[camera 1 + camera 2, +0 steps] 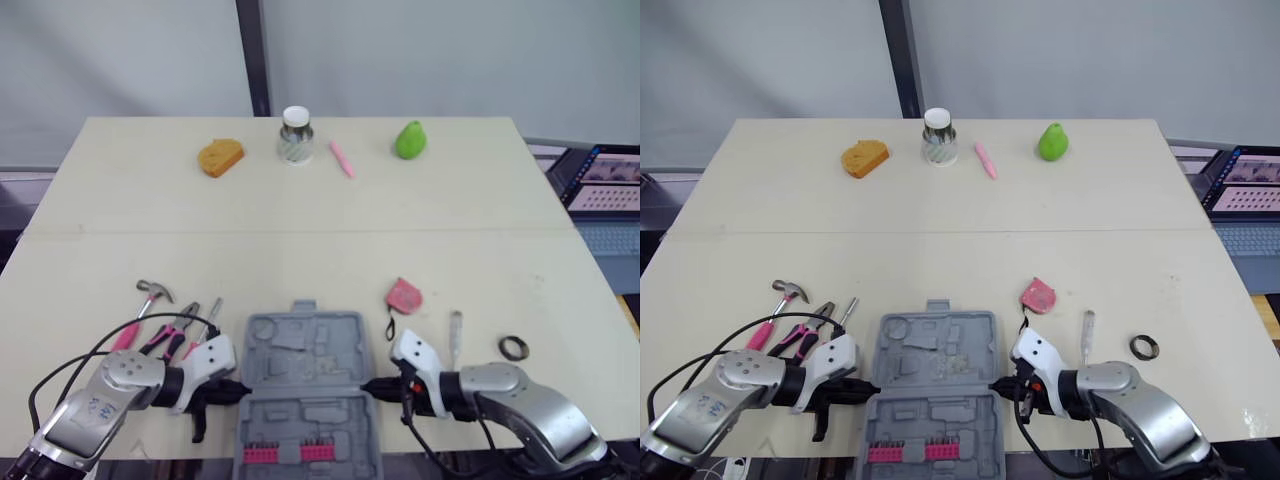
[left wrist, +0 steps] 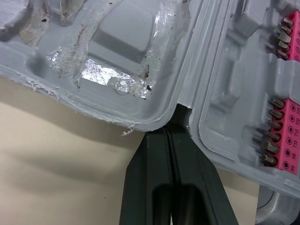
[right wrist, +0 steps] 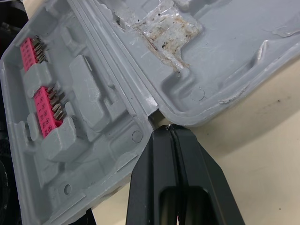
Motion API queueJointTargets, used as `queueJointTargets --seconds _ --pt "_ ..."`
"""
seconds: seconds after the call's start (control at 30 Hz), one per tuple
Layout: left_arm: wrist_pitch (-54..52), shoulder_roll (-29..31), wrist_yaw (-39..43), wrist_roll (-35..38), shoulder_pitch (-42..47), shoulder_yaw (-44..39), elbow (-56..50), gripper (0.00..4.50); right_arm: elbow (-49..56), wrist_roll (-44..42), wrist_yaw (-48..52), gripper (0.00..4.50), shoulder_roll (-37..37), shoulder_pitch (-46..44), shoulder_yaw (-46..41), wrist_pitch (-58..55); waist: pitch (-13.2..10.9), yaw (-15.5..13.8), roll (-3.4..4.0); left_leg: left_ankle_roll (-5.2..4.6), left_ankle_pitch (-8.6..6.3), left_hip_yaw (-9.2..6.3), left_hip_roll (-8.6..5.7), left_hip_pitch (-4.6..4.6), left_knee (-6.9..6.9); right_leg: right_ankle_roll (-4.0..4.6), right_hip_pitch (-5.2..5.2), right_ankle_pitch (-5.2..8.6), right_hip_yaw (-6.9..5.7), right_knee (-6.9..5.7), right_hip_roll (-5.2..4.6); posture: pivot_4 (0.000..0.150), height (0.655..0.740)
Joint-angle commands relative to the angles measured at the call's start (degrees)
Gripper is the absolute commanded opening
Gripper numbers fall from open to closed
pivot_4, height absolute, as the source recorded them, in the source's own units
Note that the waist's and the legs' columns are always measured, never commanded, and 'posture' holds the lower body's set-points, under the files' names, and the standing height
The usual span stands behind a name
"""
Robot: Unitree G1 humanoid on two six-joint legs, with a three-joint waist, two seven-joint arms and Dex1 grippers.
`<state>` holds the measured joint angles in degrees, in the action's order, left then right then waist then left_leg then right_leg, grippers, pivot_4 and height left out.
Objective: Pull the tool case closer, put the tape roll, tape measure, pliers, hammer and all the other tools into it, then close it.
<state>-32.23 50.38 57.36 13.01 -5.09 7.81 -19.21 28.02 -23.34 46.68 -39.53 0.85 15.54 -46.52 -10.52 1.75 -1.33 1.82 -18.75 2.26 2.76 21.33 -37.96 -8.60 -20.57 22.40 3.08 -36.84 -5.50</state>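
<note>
Left eye view, catalogued left to right. Found hammer (image 1: pixel 152 293) and pliers (image 1: pixel 172 338) loose beside left gripper (image 1: pixel 238 392), fingers pressed together, tips at hinge notch of tool case (image 1: pixel 305 385), spread open at near edge of table (image 1: pixel 300 210). Judged light, stiff moulded plastic, slick; best pinched by rim. Found right gripper (image 1: pixel 368 386) likewise closed at opposite hinge end; tape measure (image 1: pixel 404 295), tape roll (image 1: pixel 513 347) beyond.
</note>
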Motion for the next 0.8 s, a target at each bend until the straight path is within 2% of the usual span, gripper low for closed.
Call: queueJointTargets --seconds 0.03,0.33,0.43,0.57,0.6,0.67,0.73,0.8 --pt "1.0 1.0 0.8 0.1 -0.4 -0.7 1.0 0.0 0.9 -0.9 1.5 0.06 -1.2 0.9 -1.5 1.8 0.0 0.0 0.0 0.0 0.0 0.0 0.0 0.0 0.0 0.0 0.0 0.0 0.0 0.0 0.0 0.15 0.74" --pt "1.5 1.1 0.5 1.2 -0.9 -3.0 1.6 0.0 0.1 -2.1 2.7 0.06 -3.5 2.2 -4.7 3.2 0.0 0.0 0.0 -0.02 0.0 0.0 0.0 -0.01 0.0 0.0 0.01 0.0 0.0 -0.01 0.01 0.15 0.74" --pt "-0.9 0.8 0.3 4.6 -0.8 -6.9 -0.7 0.0 1.0 -5.3 3.9 0.06 -3.6 3.6 -9.7 4.5 0.0 -0.1 -0.01 -0.02 -0.01 -0.01 0.01 0.0 0.0 0.0 0.01 0.0 -0.01 -0.03 0.01 0.15 0.74" --pt "-6.9 1.3 0.3 12.4 0.8 -17.8 -3.0 0.0 0.4 -11.7 7.8 0.06 -5.3 6.9 -22.5 6.3 0.0 -0.2 -0.03 -0.07 -0.03 -0.03 0.04 0.02 -0.02 0.0 0.06 0.0 -0.03 0.0 -0.02 0.15 0.74" --pt "-8.3 2.1 0.6 14.2 1.1 -22.2 -1.6 0.26 -1.1 -13.4 10.3 0.02 -7.2 8.4 -27.8 6.3 0.0 -0.2 -0.03 -0.06 -0.03 -0.03 0.03 0.03 -0.02 -0.01 0.07 0.0 -0.04 0.01 -0.04 0.15 0.74" --pt "-9.3 3.4 1.1 16.3 1.4 -29.9 2.8 0.78 -5.7 -14.7 15.1 0.56 -11.6 11.7 -37.1 6.5 0.0 -0.3 -0.03 -0.08 -0.04 -0.06 -0.03 0.04 -0.03 -0.01 0.11 0.0 -0.09 0.04 -0.04 0.15 0.74" --pt "-8.8 4.4 1.2 16.4 1.0 -33.8 6.7 1.66 -9.7 -14.8 18.6 1.27 -14.4 14.2 -42.4 7.2 0.0 -0.3 -0.04 -0.1 -0.05 -0.07 -0.05 0.02 -0.02 -0.01 0.18 0.0 -0.16 0.18 -0.01 0.15 0.74" --pt "-6.4 5.6 1.6 15.2 0.5 -37.6 13.2 2.71 -16.9 -13.3 22.3 2.28 -17.2 16.5 -47.7 9.2 0.0 -0.1 -0.03 -0.12 -0.07 -0.04 -0.04 -0.06 0.03 0.0 0.24 0.0 -0.18 0.32 0.03 0.15 0.74"
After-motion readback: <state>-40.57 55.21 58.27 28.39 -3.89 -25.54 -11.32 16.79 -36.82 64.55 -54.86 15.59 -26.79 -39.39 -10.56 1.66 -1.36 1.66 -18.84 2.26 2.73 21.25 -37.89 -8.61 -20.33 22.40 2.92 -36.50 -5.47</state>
